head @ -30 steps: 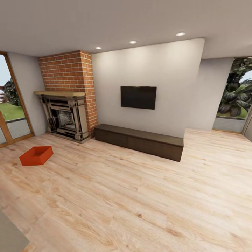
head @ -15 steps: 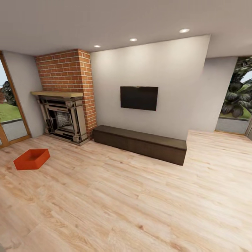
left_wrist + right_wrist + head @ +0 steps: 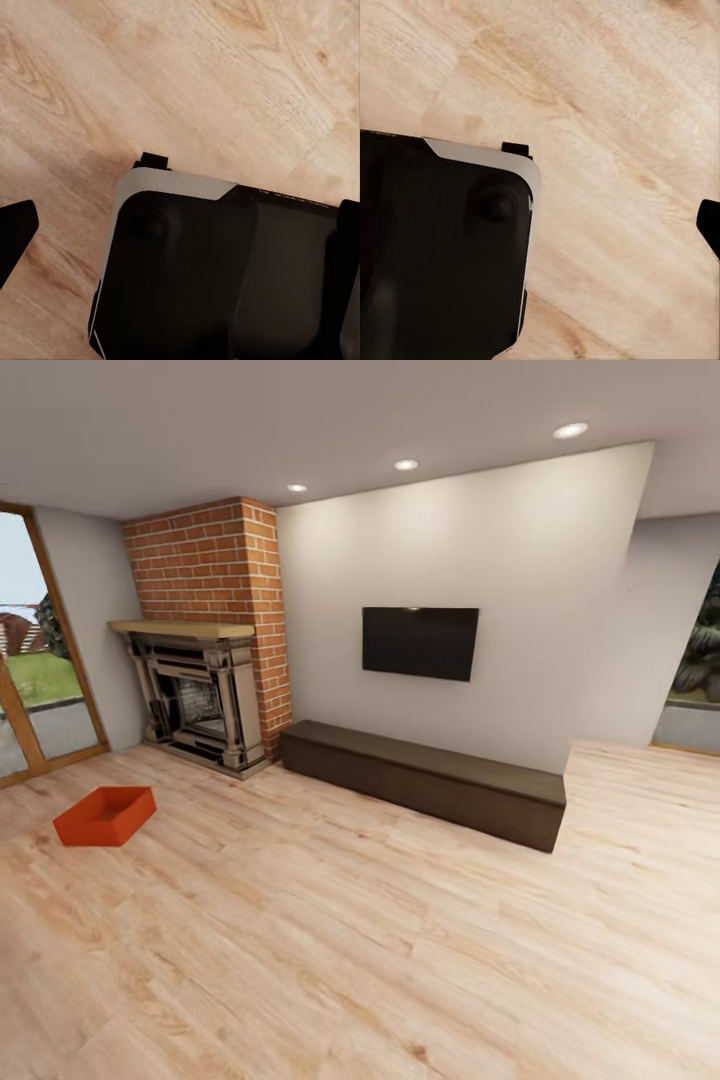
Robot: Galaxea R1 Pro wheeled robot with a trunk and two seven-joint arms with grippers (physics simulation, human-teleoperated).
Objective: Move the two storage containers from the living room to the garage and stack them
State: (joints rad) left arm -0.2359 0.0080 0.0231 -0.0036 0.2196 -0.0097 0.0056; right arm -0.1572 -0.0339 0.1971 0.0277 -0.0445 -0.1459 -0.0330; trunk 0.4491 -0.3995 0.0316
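Over by the glass door (image 3: 40, 660) on the left of the head view, one orange-red storage container (image 3: 105, 816) sits open side up on the light wood plank floor (image 3: 380, 940), a little way out from the brick fireplace (image 3: 205, 660). A black wall TV (image 3: 420, 643) hangs over a long dark low cabinet (image 3: 425, 780) along the cream wall.

So basically nothing's done yet, I'd say. That bin is untouched in the living room, there's only the one in sight, and no garage anywhere. Still left: drive over, grab it, haul it out, then the same for its twin and stack them.

Both wrist views just look down at planks and the robot's black base (image 3: 217, 277). A dark fingertip sliver (image 3: 13, 236) pokes in at each picture's edge, but honestly I can't tell whether either pair of jaws is apart or together.
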